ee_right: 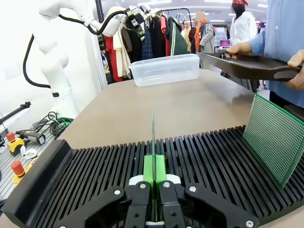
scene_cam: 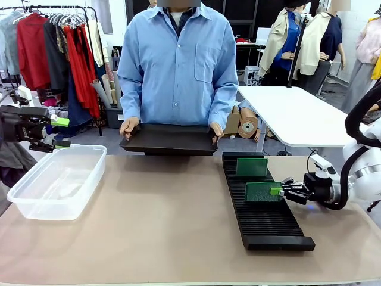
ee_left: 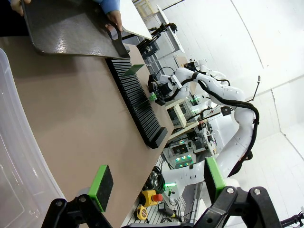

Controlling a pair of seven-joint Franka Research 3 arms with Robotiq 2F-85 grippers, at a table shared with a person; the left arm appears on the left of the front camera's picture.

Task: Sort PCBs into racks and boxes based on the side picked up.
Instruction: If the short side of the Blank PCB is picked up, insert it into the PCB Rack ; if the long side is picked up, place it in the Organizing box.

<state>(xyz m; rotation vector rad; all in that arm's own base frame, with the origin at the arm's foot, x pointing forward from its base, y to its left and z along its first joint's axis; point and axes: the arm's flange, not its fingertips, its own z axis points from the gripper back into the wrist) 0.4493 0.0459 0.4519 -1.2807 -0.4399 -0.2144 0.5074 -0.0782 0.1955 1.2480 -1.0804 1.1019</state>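
A long black rack (scene_cam: 265,223) runs along the table's right side. Two green PCBs stand upright in its slots. My right gripper (scene_cam: 275,191) is shut on the nearer PCB (scene_cam: 261,192), which sits in a slot. In the right wrist view that PCB (ee_right: 153,135) is edge-on between the closed pads (ee_right: 148,170) of the right gripper (ee_right: 154,173). The farther PCB (scene_cam: 251,167) leans free in the rack (ee_right: 95,175), also seen as a dotted board (ee_right: 275,137). My left gripper (scene_cam: 59,132) hangs open and empty over the clear box (scene_cam: 56,185).
A person in a blue shirt stands at the far side and holds a flat black tray (scene_cam: 169,140) with both hands above the table's far edge. The tan tabletop (scene_cam: 155,226) lies bare between box and rack. A white table (scene_cam: 297,113) stands behind.
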